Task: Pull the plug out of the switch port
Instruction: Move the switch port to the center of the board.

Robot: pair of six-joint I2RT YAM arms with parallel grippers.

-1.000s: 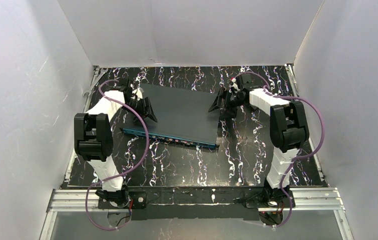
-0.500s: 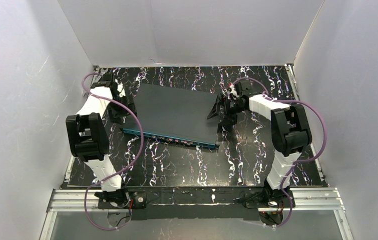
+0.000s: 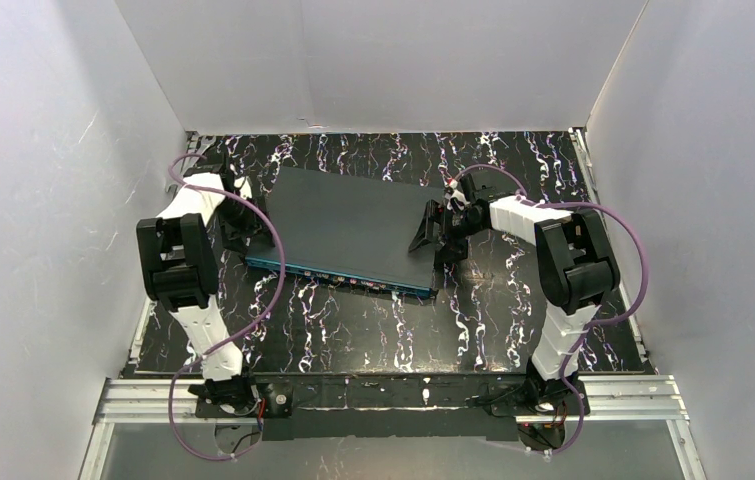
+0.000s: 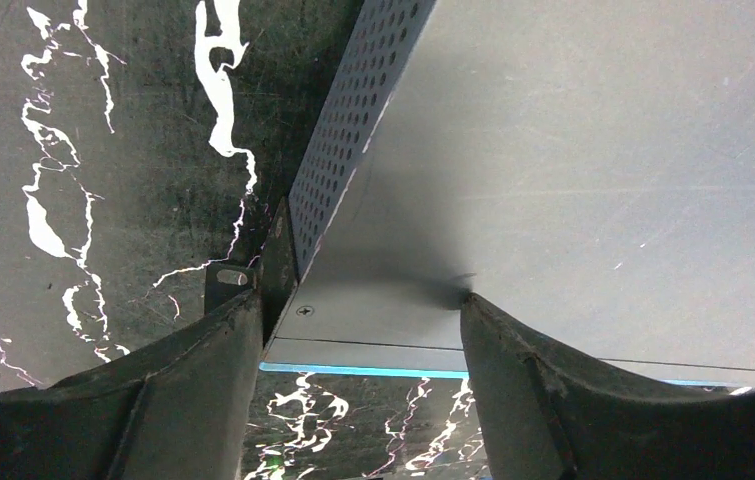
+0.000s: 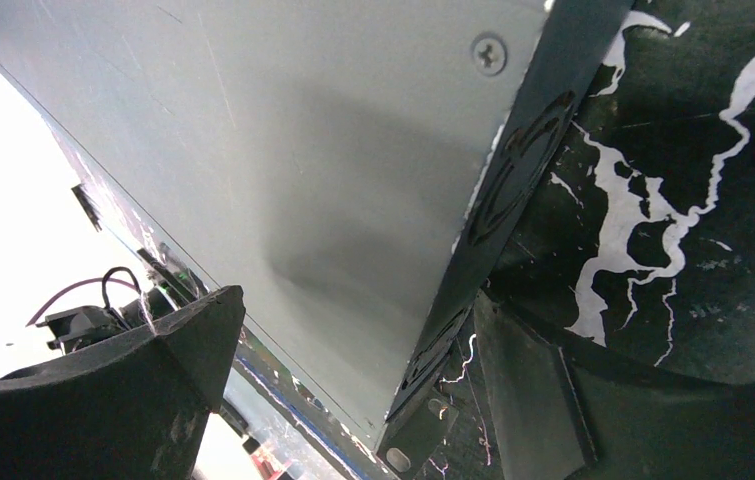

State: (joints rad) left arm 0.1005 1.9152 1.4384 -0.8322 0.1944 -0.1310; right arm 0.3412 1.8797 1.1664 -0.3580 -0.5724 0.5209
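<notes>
The switch [image 3: 353, 222], a flat dark grey box, lies in the middle of the table with its teal port edge [image 3: 343, 277] facing the arm bases. I see no plug in any view. My left gripper [image 3: 241, 226] is open at the switch's left side. In the left wrist view the left gripper [image 4: 358, 300] straddles the switch [image 4: 573, 180] near its front left corner, above the teal edge [image 4: 383, 372]. My right gripper [image 3: 435, 235] is open at the right side. In the right wrist view the right gripper [image 5: 353, 300] straddles the switch's [image 5: 303, 150] right edge.
The black marbled table [image 3: 373, 330] is enclosed by white walls on three sides. A mounting ear [image 4: 231, 283] sticks out at the switch's left front corner, and another ear [image 5: 423, 440] at the right. Purple cables [image 3: 278, 280] loop from both arms.
My left gripper has moved off the switch's top out to its left edge. My right gripper has moved nearer and lower along the right edge. The switch has hardly moved.
</notes>
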